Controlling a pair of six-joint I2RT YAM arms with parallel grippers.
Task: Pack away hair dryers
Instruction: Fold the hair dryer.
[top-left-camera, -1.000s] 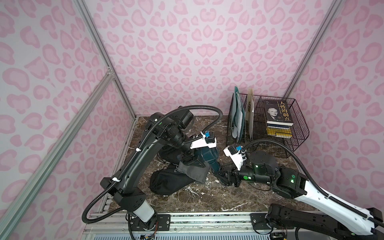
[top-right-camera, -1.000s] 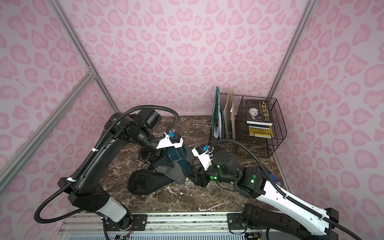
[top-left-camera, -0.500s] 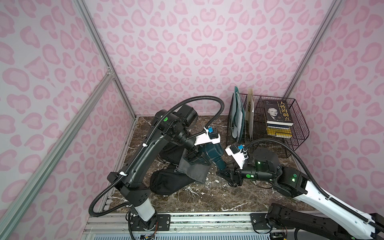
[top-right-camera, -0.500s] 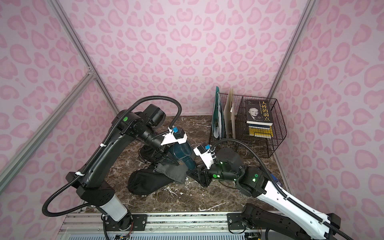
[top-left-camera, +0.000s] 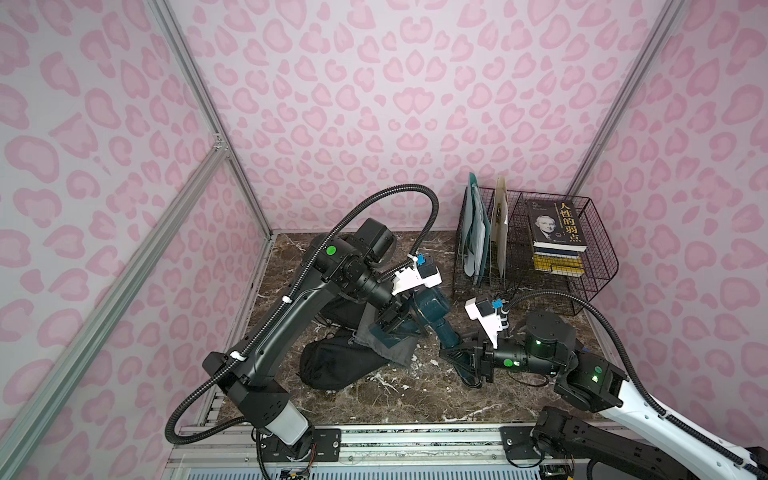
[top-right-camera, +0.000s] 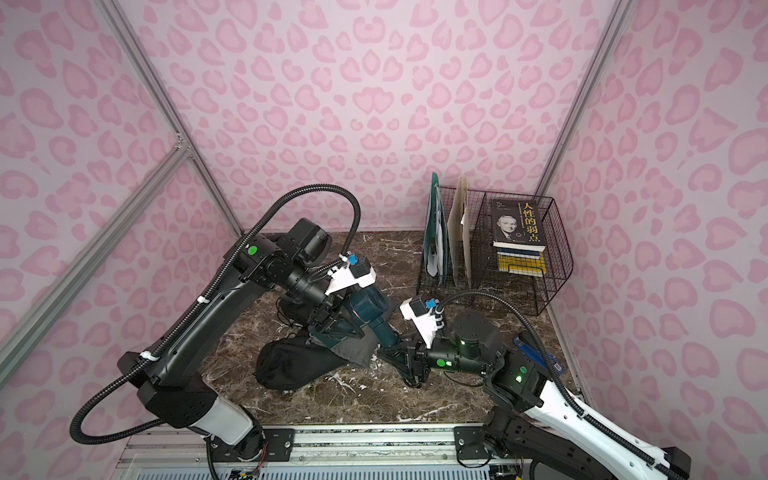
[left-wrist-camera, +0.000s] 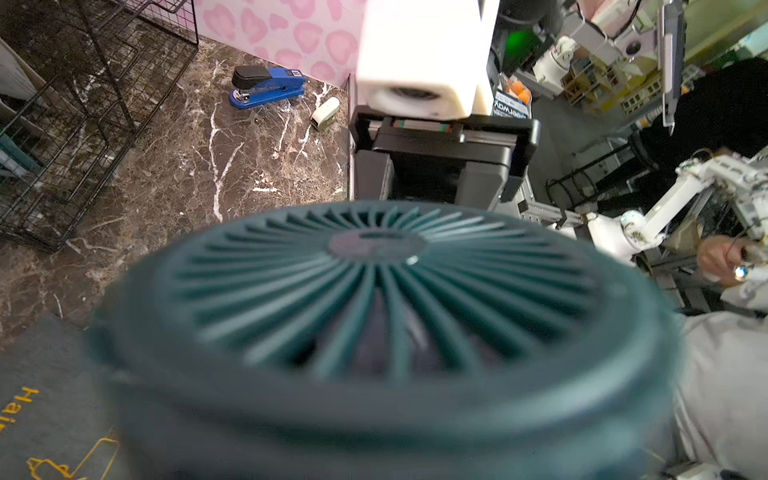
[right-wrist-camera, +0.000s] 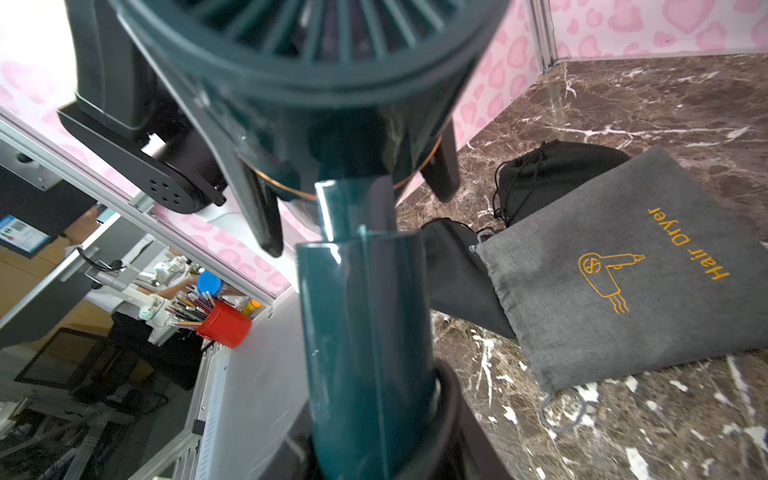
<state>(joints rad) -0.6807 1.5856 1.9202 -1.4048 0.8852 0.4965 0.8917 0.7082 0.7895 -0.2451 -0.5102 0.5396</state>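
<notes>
Left end effector (top-left-camera: 392, 322) has the teal hair dryer (top-left-camera: 430, 309) clamped, above the grey pouch (top-left-camera: 388, 351) mid bench (top-left-camera: 374, 399). Right end effector (top-left-camera: 459, 359) straddles its handle (right-wrist-camera: 365, 316) (can't tell if it's pinching). I'd firm up that handle grip before the left releases.

i am holding one dark teal hair dryer (top-left-camera: 432, 309) tilted, up off the desk (top-left-camera: 395, 401). my left gripper (right-wrist-camera: 353, 195) is clamping its fat barrel beside the thin pale band. its round rear grille of radial fins is facing upward. its glossy handle is slanting down between the fingers of my right gripper (top-left-camera: 459, 359); i cannot tell whether they are pressing it.
</notes>
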